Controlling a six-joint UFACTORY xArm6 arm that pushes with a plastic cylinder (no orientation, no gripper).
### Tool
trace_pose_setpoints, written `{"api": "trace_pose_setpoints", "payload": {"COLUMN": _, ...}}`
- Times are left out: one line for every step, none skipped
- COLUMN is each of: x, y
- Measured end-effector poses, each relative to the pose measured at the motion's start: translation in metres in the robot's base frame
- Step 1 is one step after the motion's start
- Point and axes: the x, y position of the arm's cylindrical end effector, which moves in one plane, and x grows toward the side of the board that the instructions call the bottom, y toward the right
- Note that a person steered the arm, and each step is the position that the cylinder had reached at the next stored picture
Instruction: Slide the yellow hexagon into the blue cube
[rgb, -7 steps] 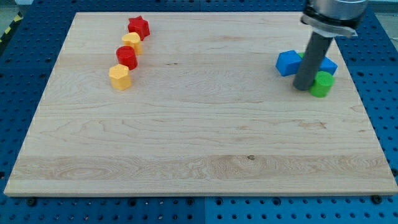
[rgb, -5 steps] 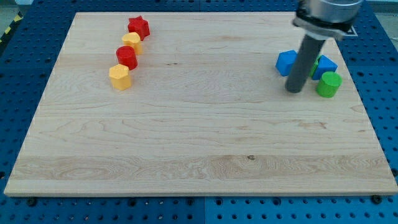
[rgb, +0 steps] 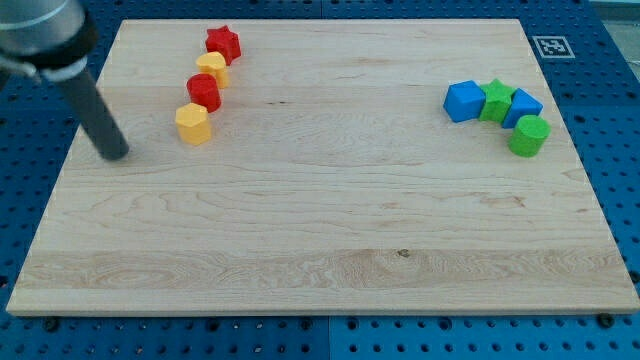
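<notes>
Here the tip (rgb: 115, 153) rests on the board (rgb: 320, 230) near its left edge, to the left of the yellow hexagon (rgb: 193, 124) and apart from it. The rod has no fingers, so there is nothing to open or close. The hexagon sits at the bottom of a chain of 4 blocks running up to the view's top: a red block (rgb: 204, 92), a yellow block (rgb: 212, 67), and a red star (rgb: 224, 43). The blue cube (rgb: 462, 101) lies well apart at the view's right, touching a green star (rgb: 495, 100), beside a 2nd blue block (rgb: 522, 105) and a green cylinder (rgb: 528, 135).
</notes>
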Motion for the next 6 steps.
{"api": "trace_pose_setpoints", "payload": {"x": -0.032, "y": 0.003}}
{"api": "trace_pose_setpoints", "payload": {"x": -0.022, "y": 0.015}}
{"api": "trace_pose_setpoints", "payload": {"x": -0.004, "y": 0.064}}
{"api": "trace_pose_setpoints", "payload": {"x": -0.004, "y": 0.087}}
{"api": "trace_pose_setpoints", "payload": {"x": -0.004, "y": 0.079}}
{"api": "trace_pose_setpoints", "payload": {"x": -0.005, "y": 0.071}}
